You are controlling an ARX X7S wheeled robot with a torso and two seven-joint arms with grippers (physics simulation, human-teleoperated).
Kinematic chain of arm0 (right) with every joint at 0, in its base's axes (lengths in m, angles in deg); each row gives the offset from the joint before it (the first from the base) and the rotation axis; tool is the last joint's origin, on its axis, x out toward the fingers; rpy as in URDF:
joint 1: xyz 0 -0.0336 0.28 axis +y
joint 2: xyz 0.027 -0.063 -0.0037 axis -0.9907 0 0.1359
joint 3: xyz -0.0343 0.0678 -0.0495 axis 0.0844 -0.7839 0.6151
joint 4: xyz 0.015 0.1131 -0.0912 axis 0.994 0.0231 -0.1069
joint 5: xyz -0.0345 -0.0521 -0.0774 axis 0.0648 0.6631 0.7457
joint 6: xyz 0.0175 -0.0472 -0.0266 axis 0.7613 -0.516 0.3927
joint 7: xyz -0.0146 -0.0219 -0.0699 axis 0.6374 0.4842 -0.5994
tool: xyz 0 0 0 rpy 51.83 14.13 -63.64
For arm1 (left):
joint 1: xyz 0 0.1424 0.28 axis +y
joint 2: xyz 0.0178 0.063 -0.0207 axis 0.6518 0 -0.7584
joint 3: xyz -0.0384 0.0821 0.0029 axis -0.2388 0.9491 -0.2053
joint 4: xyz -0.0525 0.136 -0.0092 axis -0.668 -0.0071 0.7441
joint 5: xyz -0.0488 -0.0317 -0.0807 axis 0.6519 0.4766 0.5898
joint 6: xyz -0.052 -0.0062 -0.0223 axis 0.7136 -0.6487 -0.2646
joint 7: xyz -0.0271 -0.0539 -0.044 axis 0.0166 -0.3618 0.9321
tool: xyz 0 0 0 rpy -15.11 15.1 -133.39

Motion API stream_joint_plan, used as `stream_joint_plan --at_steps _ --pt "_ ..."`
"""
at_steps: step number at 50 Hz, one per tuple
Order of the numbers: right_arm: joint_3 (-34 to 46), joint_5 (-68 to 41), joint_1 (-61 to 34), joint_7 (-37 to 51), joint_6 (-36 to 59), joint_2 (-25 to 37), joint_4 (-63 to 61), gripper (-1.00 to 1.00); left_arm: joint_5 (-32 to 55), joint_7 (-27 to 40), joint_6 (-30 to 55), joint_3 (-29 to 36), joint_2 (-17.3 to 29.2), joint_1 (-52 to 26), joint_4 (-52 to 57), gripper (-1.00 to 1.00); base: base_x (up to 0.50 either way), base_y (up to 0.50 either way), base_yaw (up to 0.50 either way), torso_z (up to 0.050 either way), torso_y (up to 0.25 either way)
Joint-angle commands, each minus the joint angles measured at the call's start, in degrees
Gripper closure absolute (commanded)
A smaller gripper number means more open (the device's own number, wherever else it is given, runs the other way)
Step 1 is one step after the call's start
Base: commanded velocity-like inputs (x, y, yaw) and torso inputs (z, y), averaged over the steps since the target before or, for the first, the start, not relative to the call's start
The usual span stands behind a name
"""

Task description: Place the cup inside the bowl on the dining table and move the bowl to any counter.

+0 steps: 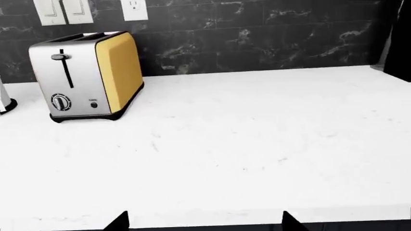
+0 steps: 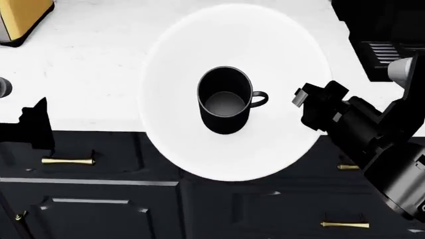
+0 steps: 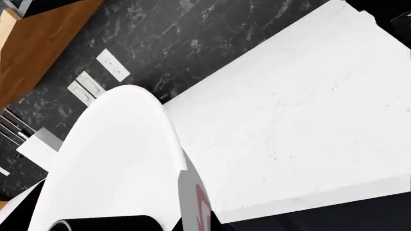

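Observation:
The white bowl (image 2: pixel 265 55) hangs partly over the veined marble counter (image 2: pixel 99 64) and partly past its front edge. The black cup (image 2: pixel 224 102) stands upright inside it, handle toward my right gripper (image 2: pixel 304 97). That gripper is shut on the bowl's right rim. In the right wrist view the bowl (image 3: pixel 115 159) fills the near side, with the cup's rim (image 3: pixel 96 224) and a grey finger (image 3: pixel 192 199) against the bowl's wall. My left gripper (image 1: pixel 205 222) is open and empty at the counter's front edge; it shows at the left of the head view (image 2: pixel 35 124). The dining table is out of view.
A yellow and silver toaster (image 1: pixel 86 74) stands at the back left of the counter (image 1: pixel 257 134), below wall outlets (image 1: pixel 134 8) on the black marbled wall. A black appliance (image 2: pixel 385 30) stands at the right. Black cabinet drawers with brass handles (image 2: pixel 66 161) lie below the counter.

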Motion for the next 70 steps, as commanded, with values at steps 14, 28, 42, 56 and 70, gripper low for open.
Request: stream_joint_plan --at_steps 14,28,42,56,70 --pt "-0.67 -0.41 -0.03 -0.90 -0.72 -0.19 -0.03 1.00 0.17 0.64 -0.18 0.09 -0.13 0.72 0.62 -1.00 0.50 0.15 0.00 0.000 0.001" --pt "-0.35 -1.00 0.29 -0.69 -0.08 -0.32 0.24 1.00 0.16 1.07 -0.23 0.28 -0.43 0.81 0.59 -1.00 0.50 0.08 0.00 0.001 0.001" --pt "0.34 -1.59 0.24 -0.60 1.24 -0.17 0.50 1.00 0.17 1.05 0.38 0.60 0.05 0.07 0.61 -1.00 0.50 0.14 0.00 0.000 0.001" --pt "0.98 -1.43 1.37 -1.00 1.00 -1.14 2.26 1.00 0.67 0.64 -0.19 0.07 0.59 1.19 0.80 -1.00 0.09 0.01 0.00 0.000 0.001" --pt "1.79 -0.55 3.51 -2.81 -0.16 -2.55 5.02 1.00 1.18 0.11 -0.34 -0.40 1.40 1.66 0.89 -1.00 0.00 0.00 0.00 0.000 0.000"
